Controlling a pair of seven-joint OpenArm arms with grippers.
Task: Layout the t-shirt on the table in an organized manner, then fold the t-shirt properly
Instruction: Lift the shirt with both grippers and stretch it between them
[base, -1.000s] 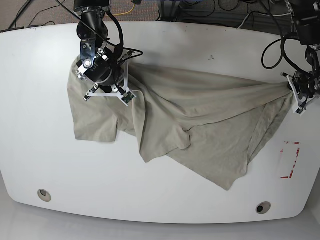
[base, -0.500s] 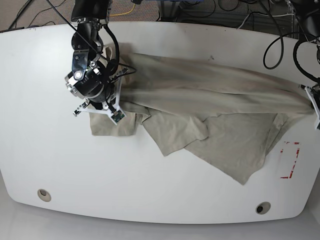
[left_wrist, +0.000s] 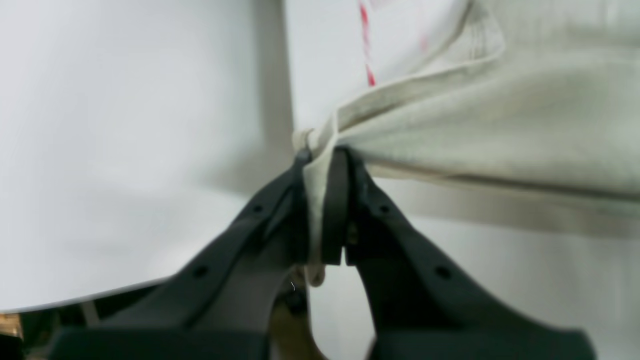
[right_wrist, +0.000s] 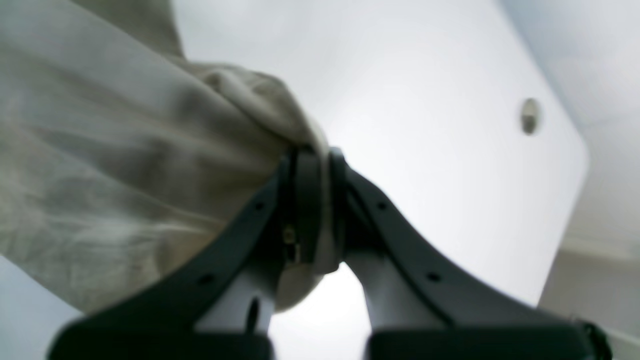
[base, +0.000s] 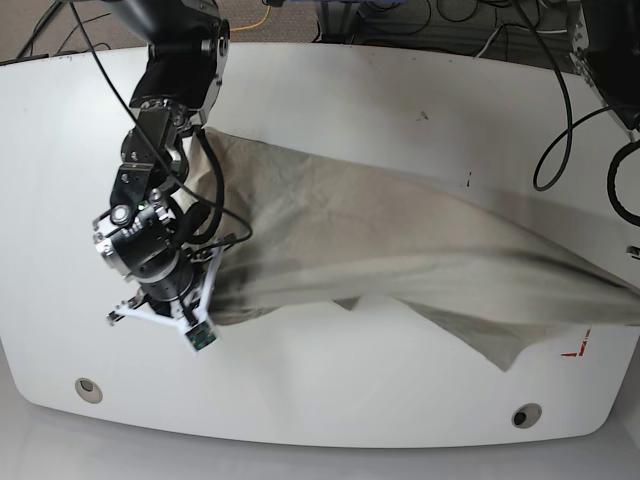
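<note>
The beige t-shirt (base: 400, 240) hangs stretched between both grippers, slanting across the white table (base: 350, 100) from centre-left to the right edge. My right gripper (right_wrist: 312, 165) is shut on a bunched piece of the t-shirt (right_wrist: 125, 150). In the base view that gripper (base: 185, 300) is at the left, toward the front. My left gripper (left_wrist: 322, 165) is shut on a hemmed edge of the t-shirt (left_wrist: 500, 115) and lies beyond the base view's right edge. A loose flap of cloth (base: 500, 345) droops toward the front right.
Two round grommet holes (base: 88, 388) (base: 526, 415) sit near the table's front edge. Red tape (base: 577, 347) shows partly under the cloth at the right. A black cable (base: 560, 140) loops at the back right. The table's edge (left_wrist: 150, 295) is close to the left gripper.
The right gripper has moved toward the table's front left with the cloth. The left gripper has gone right, out of the base view. The shirt is now pulled long and taut.
</note>
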